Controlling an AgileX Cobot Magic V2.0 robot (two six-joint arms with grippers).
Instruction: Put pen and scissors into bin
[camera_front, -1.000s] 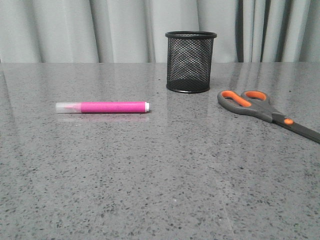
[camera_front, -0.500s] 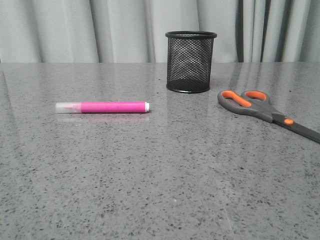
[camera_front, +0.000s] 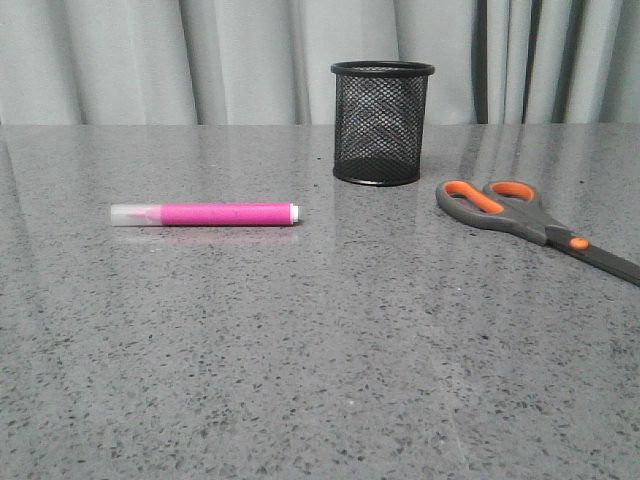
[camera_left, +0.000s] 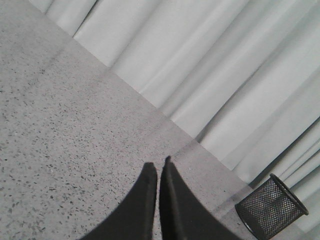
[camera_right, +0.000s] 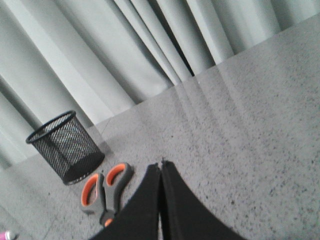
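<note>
Fingers of the left gripper (camera_left: 159, 167) press together with only a hairline gap between the dark tips, holding nothing, above bare grey speckled table (camera_left: 60, 130). Fingers of the right gripper (camera_right: 161, 169) are likewise drawn tight and hold nothing. Neither gripper appears in the front view.

Pen (camera_front: 205, 214): a bright pink marker lying flat on the table on the left side, its clear cap pointing left and its small white end pointing right toward the centre.

Bin (camera_front: 382, 123): a round black wire-mesh cup standing upright near the far edge of the table, just right of centre, in front of pale pleated curtains (camera_front: 150, 60). It also shows in the left wrist view (camera_left: 271, 209) and the right wrist view (camera_right: 65, 147).

Scissors (camera_front: 525, 222): lying flat and closed on the right, near the bin but apart from it, grey handles with orange linings toward the bin and dark blades running toward the right edge. In the right wrist view the scissors' handles (camera_right: 105, 187) lie just beside the bin's base.
</note>
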